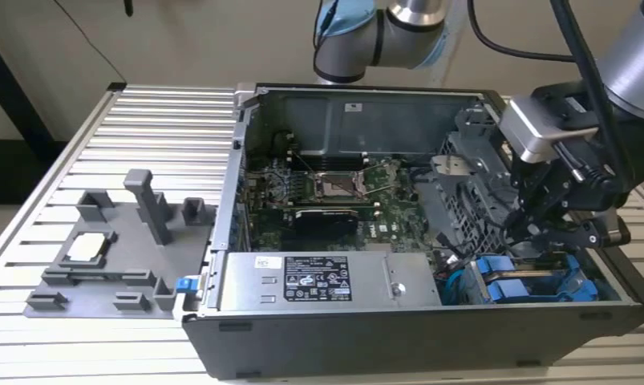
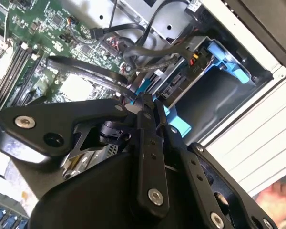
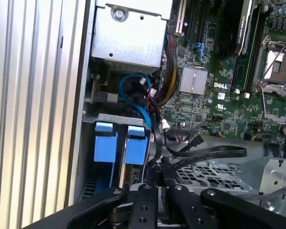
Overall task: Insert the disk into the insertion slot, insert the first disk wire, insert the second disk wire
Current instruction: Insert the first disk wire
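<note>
— Two fingers (image 2: 147,143) meet, the gripper (image 2: 144,102) clenched on the end of a black flat disk wire (image 3: 214,153). The arm (image 1: 626,48) leans down into the case corner at the exterior view's right.
— Where's the disk?
— Just beyond the tips. The disk (image 3: 136,150), bright blue carrier showing, sits in the insertion slot (image 3: 115,117) beside a second blue carrier (image 3: 106,143).
— Farther off?
— In the first wrist view, a blue cable (image 3: 133,81), then the power-supply box (image 3: 128,38). The exterior view adds the slatted table (image 1: 139,120).
</note>
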Robot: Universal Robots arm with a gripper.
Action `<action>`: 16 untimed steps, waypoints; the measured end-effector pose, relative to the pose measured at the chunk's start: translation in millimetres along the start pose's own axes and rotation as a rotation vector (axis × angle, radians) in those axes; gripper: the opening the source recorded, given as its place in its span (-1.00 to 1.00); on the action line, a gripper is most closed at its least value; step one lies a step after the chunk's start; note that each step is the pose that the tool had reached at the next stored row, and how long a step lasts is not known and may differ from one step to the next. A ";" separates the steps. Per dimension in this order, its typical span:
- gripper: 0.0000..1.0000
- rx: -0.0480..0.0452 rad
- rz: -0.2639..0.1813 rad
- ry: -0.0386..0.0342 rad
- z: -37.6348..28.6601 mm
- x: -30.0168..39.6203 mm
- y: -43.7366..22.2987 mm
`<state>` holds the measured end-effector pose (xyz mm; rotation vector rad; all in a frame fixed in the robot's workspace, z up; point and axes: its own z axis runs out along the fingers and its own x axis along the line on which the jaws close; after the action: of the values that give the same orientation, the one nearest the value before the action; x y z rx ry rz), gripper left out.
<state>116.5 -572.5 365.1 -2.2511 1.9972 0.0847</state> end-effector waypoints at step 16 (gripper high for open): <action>-0.68 -0.0675 0.024 0.0003 2.7 18.5 -18.3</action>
<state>137.0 -588.3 361.1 -2.2669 2.0522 0.1566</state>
